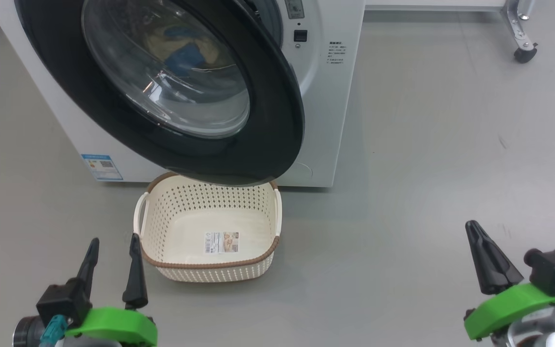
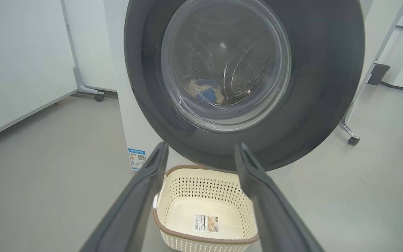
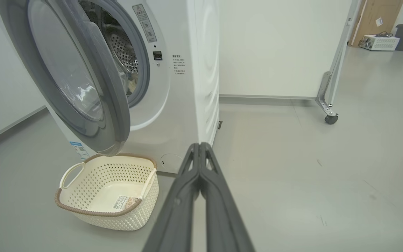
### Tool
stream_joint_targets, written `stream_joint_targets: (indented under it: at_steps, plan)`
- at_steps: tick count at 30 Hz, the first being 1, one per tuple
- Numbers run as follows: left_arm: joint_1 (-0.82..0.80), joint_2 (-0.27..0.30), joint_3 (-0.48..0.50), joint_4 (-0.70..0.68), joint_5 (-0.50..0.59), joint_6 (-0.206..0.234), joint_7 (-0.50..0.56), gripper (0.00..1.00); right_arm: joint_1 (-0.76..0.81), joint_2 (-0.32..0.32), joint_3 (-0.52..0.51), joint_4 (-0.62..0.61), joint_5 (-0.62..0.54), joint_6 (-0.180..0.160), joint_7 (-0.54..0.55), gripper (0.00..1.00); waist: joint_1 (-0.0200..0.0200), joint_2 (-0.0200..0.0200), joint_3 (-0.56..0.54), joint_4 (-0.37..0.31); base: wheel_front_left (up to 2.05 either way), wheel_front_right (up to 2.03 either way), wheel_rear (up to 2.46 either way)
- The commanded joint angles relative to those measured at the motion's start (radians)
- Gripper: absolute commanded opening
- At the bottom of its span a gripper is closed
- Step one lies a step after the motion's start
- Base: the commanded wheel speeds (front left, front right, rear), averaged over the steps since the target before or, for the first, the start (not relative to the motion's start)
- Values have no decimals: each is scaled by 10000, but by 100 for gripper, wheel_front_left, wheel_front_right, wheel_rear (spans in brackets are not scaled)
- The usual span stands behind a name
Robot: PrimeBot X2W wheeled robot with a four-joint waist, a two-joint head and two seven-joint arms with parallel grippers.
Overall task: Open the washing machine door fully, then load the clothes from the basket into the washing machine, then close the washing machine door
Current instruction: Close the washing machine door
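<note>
- While the washing machine door (image 1: 277, 120) hung partly open, its lower black rim overhung the far edge of the basket (image 1: 210, 273).
- Cream and blue clothes (image 1: 186, 55) lay inside the drum, seen through the door glass.
- Basket sat on the grey floor (image 1: 427, 168) just before the washing machine (image 1: 325, 106), its bottom label in plain sight.
- Blue sticker (image 1: 101, 167) noted at the machine's lower front corner.
- Left hand (image 1: 115, 238) hovered near the basket's left front corner, fingers apart, touching nothing.
- Right hand (image 1: 473, 226) hung well apart to the right above the floor, fingers pressed together on nothing.
</note>
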Motion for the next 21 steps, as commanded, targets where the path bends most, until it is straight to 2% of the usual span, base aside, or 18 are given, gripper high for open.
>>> stream_joint_targets:
  at_steps: [1, 12, 21]
  plan:
    - [-605, 149, 358, -218, 144, -11, -141, 100, -714, -212, 385, -338, 58, 44, -91, 0, 0, -1, 95, 107, 0, 0, 0]
    - [-1412, -160, -114, 22, 353, -233, -130, 100, -2743, -659, 2595, 65, 484, 44, -237, 0, 0, -1, 468, 1138, 0, 0, 0]
    - [-1943, -529, -268, 264, 467, -394, -137, 100, -4698, -703, 3818, 1280, 911, 44, -406, 0, 0, -1, 773, 1842, 0, 0, 0]
